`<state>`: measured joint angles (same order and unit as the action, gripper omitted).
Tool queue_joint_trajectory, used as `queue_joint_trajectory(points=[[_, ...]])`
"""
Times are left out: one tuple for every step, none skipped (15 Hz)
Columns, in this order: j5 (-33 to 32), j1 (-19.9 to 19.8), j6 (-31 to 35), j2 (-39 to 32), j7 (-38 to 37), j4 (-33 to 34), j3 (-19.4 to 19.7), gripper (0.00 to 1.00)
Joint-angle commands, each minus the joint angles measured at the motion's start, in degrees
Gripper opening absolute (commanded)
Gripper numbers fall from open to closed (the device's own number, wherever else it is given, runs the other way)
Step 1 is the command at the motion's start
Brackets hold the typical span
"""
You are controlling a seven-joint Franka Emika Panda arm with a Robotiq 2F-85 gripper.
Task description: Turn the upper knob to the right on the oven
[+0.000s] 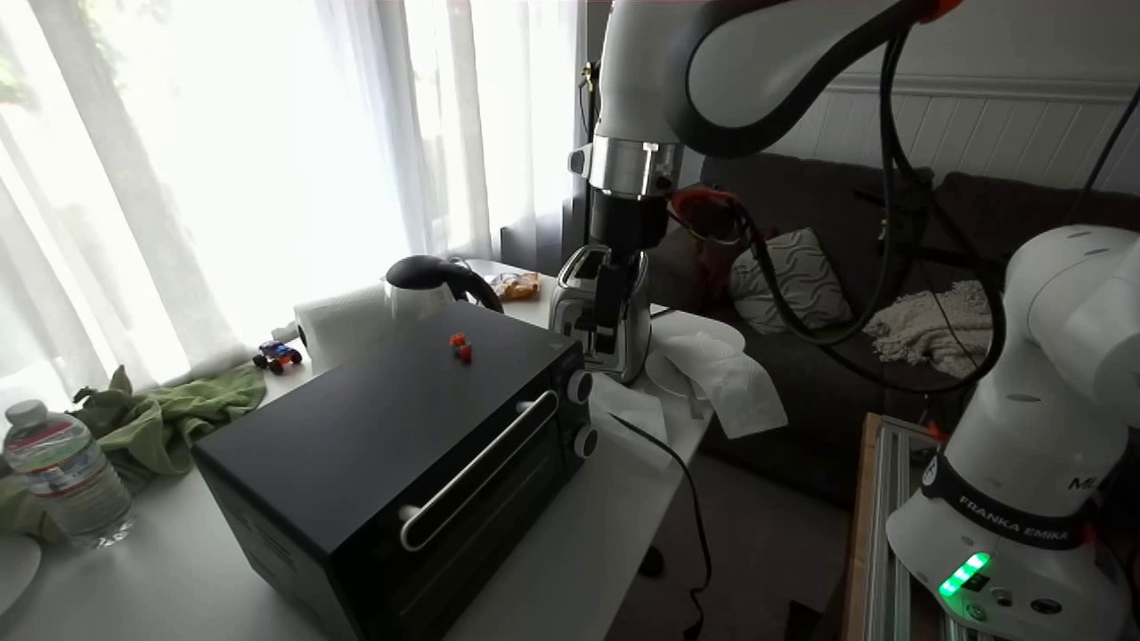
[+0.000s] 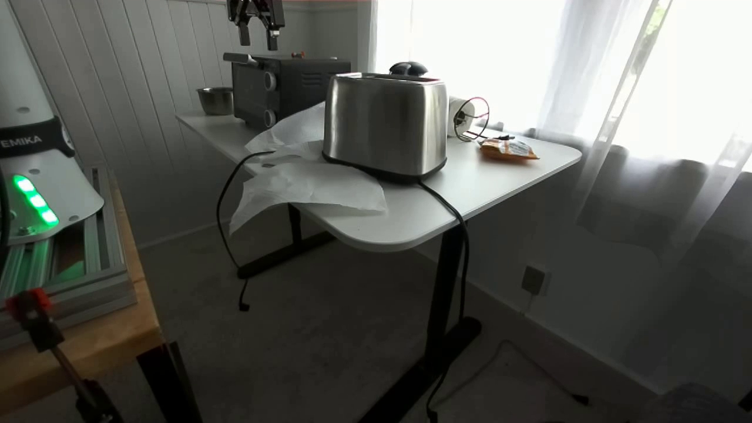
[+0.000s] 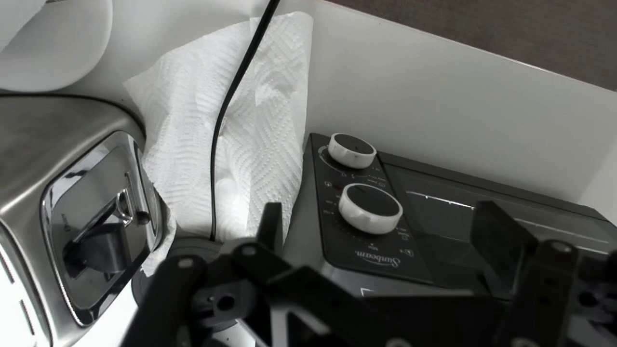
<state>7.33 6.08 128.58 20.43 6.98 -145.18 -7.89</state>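
Black oven [image 1: 392, 463] reads "Sunbeam"; arm base [image 1: 1011, 521] — "FRANKA EMIKA"; gripper [image 2: 258, 45] spread.

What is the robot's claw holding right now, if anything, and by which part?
Nothing is held: the gripper stands open, with a gap between it and the upper knob.

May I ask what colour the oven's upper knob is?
The upper knob is white, its face dark; clearest in the wrist view.

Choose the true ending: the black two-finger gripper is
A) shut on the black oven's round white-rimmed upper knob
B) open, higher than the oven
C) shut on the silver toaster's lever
B: in an exterior view the gripper hangs higher than the oven, its fingers apart.
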Motion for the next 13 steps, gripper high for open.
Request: queue_joint_trajectory(points=[[-3.4, 1.4, -0.3, 4.4, -2.3, -0.7, -0.8, 1.0], [-3.5, 1.7, 0.2, 5.2, -1.9, -0.9, -0.7, 1.0], [-3.2, 2.3, 1.1, 6.0, -1.0, -1.1, -0.5, 1.0], [-2.9, 2.8, 2.2, 6.6, -0.3, -1.3, -0.3, 1.0], [-2.6, 3.3, 3.0, 7.2, 0.3, -1.3, -0.1, 1.0], [-2.5, 3.7, 4.0, 7.7, 0.8, -1.4, 0.0, 1.0], [-2.4, 4.1, 4.8, 8.1, 1.1, -1.5, 0.1, 1.0], [-1.9, 4.7, 5.3, 8.4, 1.9, -1.5, 0.5, 1.0], [-1.6, 5.2, 5.9, 8.6, 2.7, -1.5, 0.9, 1.0], [-2.2, 4.5, 4.3, 6.3, 0.7, 0.0, 0.5, 1.0], [-2.2, 4.8, 4.7, 6.6, 1.0, 0.0, 0.5, 1.0], [-2.2, 4.9, 4.7, 6.8, 1.2, 0.0, 0.6, 1.0], [-2.2, 4.9, 4.7, 6.9, 1.3, 0.0, 0.6, 1.0]])
